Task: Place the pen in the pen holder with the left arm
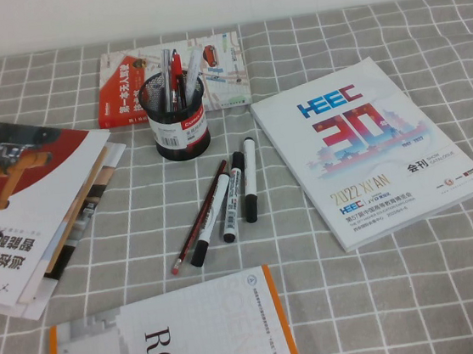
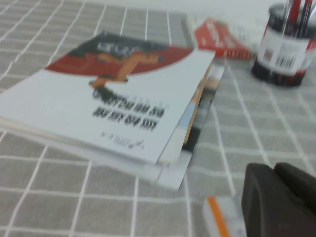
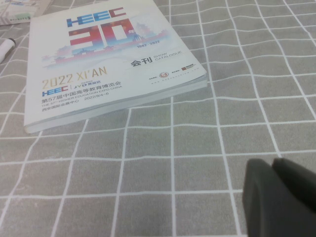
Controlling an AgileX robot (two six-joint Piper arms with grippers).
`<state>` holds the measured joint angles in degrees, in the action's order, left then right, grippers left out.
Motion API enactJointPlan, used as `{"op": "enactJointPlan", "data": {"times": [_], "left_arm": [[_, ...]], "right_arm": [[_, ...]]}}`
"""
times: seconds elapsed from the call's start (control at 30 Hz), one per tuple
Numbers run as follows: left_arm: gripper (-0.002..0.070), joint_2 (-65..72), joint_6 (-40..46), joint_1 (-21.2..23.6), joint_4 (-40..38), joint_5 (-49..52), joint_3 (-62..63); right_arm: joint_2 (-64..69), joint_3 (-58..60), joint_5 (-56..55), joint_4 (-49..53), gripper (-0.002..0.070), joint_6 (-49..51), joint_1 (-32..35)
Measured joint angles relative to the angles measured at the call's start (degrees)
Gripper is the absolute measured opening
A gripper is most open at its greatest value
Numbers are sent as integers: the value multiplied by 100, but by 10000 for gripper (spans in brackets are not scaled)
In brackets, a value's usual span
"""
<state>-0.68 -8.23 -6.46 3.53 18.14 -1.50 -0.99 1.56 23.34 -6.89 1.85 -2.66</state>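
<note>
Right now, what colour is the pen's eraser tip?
Pinkish-red, at the near end of the dark-red pen lying beside the white markers; clearest in the high view.

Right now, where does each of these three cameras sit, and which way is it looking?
High view: raised on the robot's side, looking down at the pen holder, pen and books; a bit of the right arm shows at the bottom right corner.
Left wrist view: on the left arm, facing the book stack and holder; left gripper, shut, at the corner.
Right wrist view: on the right arm, facing the white catalogue; right gripper at the corner.
Shared: holder in high and left; catalogue in high and right.
</note>
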Motion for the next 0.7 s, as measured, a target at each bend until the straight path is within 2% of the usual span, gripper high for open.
{"op": "enactJointPlan", "data": {"times": [0.1, 0.27, 0.37, 0.7], "left_arm": [[0, 0, -333, 0, 0, -268, 0], [0, 0, -1608, 0, -34, -892, 0], [0, 0, -2065, 0, -34, -1199, 0], [0, 0, -2293, 0, -34, -1443, 0]], "right_arm": [[0, 0, 0, 0, -15, 0, 0], [0, 0, 0, 0, -15, 0, 0], [0, 0, 0, 0, -15, 0, 0], [0, 0, 0, 0, -15, 0, 0]]}}
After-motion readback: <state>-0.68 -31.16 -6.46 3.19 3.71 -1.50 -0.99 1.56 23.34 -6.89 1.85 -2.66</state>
